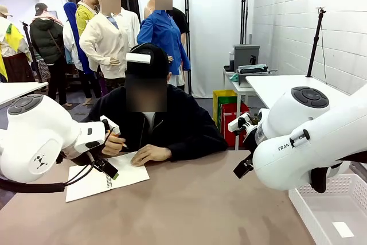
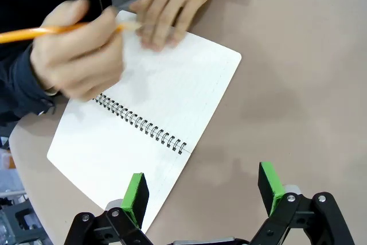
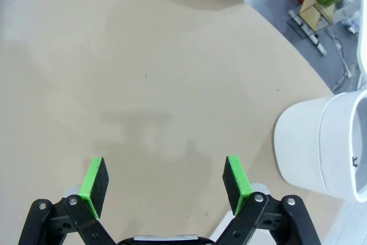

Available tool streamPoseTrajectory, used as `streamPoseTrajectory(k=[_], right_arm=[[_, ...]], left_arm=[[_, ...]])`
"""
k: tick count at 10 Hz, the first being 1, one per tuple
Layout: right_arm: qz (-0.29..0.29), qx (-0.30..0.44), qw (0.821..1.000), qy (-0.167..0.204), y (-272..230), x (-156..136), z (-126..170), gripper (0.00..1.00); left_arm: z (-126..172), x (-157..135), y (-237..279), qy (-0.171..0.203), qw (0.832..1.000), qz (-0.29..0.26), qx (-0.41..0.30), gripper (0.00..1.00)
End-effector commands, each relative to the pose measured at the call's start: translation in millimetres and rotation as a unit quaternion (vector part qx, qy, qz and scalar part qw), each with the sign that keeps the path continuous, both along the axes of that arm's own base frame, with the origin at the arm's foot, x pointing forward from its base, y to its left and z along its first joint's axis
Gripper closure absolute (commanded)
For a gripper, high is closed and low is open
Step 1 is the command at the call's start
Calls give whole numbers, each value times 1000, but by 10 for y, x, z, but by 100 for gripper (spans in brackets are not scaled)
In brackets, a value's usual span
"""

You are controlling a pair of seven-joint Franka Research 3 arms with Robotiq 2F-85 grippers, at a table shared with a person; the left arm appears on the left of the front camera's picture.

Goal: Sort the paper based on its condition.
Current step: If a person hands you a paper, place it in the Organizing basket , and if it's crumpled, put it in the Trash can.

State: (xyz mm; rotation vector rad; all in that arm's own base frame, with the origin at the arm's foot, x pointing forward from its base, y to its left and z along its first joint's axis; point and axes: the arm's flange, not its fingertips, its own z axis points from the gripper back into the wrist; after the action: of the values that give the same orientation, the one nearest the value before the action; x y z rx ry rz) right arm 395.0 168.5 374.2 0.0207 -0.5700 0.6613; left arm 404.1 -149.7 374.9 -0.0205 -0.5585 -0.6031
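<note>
Open spiral notebook [image 2: 143, 119] lies flat on the desk [image 2: 298, 84], left side, a person's hand [image 2: 80, 55] holding a pencil over it. Jaws of left gripper [image 2: 203, 190], near its edge, and right gripper [image 3: 166, 179] stand wide, empty. Pages judged light, floppy; grip a free corner.

**One open notebook on a taupe table**

You have a round-edged taupe table [image 1: 200, 199] with a plain matte top. An open spiral notebook [image 1: 100, 181] lies flat on its left side, just in front of the person, white pages up and wire binding running slantwise. The person's dark sleeve [image 1: 195, 144] rests on the far edge, and one hand [image 1: 150, 154] lies on the notebook's far corner. A white perforated basket [image 1: 332, 210] sits at the near right corner; you cannot tell whether it rests on the top.
</note>
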Motion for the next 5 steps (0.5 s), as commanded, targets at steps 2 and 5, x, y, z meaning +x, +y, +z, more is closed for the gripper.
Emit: streamPoseTrajectory(k=[2,5], right_arm=[[-71,40,996,20,214,-56,168,0],[-49,50,995,69,461,-221,541,0]], left_arm=[[236,-141,-73,16,998,38,-40,0],[685,-353,-138,41,997,28,-56,0]])
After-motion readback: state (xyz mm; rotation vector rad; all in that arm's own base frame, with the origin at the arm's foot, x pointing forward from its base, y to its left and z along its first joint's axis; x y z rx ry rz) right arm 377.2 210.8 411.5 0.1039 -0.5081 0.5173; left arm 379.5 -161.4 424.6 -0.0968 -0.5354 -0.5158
